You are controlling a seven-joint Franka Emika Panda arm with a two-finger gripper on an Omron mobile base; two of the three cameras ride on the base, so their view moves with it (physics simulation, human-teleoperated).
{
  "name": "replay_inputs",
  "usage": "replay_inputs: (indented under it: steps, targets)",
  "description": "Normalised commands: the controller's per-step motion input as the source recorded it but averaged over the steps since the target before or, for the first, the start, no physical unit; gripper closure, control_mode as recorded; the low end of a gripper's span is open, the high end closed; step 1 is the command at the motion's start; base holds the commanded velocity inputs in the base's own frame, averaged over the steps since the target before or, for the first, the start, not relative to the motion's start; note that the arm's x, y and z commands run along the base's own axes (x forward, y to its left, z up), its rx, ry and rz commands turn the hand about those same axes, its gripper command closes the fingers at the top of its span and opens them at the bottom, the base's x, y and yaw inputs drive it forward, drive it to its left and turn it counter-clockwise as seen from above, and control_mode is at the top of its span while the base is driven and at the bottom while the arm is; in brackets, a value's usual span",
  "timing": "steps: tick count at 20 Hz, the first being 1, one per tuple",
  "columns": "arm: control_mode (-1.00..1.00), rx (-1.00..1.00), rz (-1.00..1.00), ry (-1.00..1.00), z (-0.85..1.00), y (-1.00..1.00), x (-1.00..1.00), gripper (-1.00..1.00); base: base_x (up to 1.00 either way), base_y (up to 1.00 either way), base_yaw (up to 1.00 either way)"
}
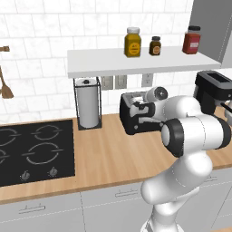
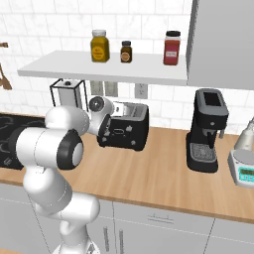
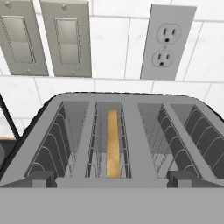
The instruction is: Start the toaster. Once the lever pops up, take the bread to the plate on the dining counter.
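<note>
One bread (image 3: 113, 142) slice upright in toaster (image 3: 112, 135) slot, ready for toasting | gripper (image 1: 144, 108) at toaster's 6 o'clock, jaws spread | lever unpressed, by judgement

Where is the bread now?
In the hand view, the bread stands on edge inside the toaster, in the second slot from the left, below the wall switches.

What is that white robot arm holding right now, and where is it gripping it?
Nothing. The open gripper hovers just above the black boxy toaster, and the thin tan bread slice sits untouched in a slot.
</note>
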Motion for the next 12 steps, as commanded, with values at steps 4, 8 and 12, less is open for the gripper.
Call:
replay_inputs:
  steps: [4, 8, 12]
  targets:
    - [-1.0, 0.0, 0.0, 0.0, 0.0, 0.0, 0.0, -1.0, 0.0, 0.0, 0.0]
    - [-1.0, 0.0, 0.0, 0.0, 0.0, 0.0, 0.0, -1.0, 0.0, 0.0, 0.0]
    - [-1.0, 0.0, 0.0, 0.0, 0.0, 0.0, 0.0, -1.0, 0.0, 0.0, 0.0]
